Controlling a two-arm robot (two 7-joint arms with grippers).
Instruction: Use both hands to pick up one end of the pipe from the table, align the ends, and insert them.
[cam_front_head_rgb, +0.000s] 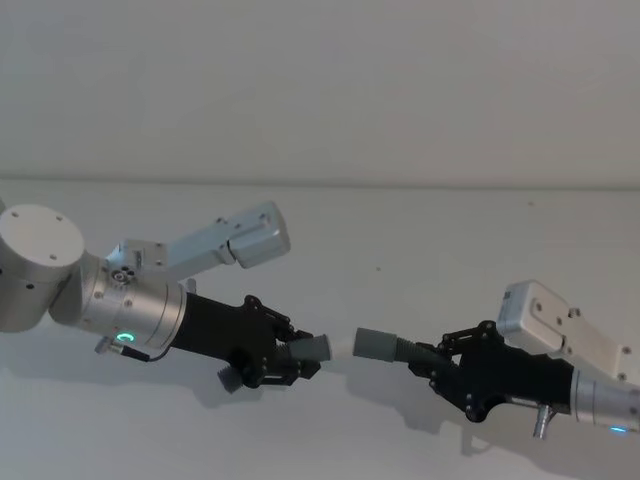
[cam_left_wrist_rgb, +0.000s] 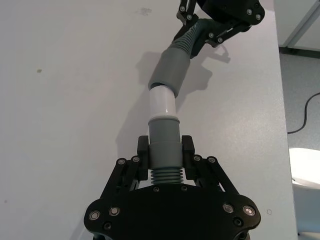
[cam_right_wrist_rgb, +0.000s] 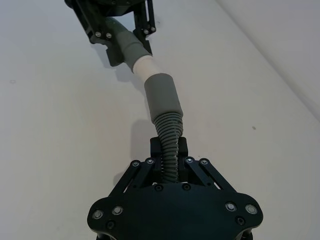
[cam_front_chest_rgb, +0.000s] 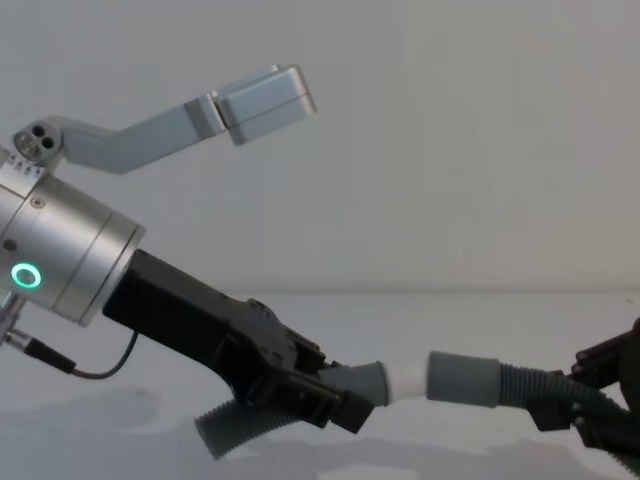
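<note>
Grey cuffs meet above the middle of the table (cam_front_head_rgb: 420, 230), well away from its edges: the left gripper (cam_left_wrist_rgb: 165, 155) is clamped on the white-tipped cuff (cam_left_wrist_rgb: 164, 142) and the right gripper (cam_right_wrist_rgb: 169, 157) on the ribbed hose (cam_right_wrist_rgb: 169, 135) behind the wide cuff (cam_right_wrist_rgb: 162, 95), and the tip meets the wide cuff at an angle
</note>
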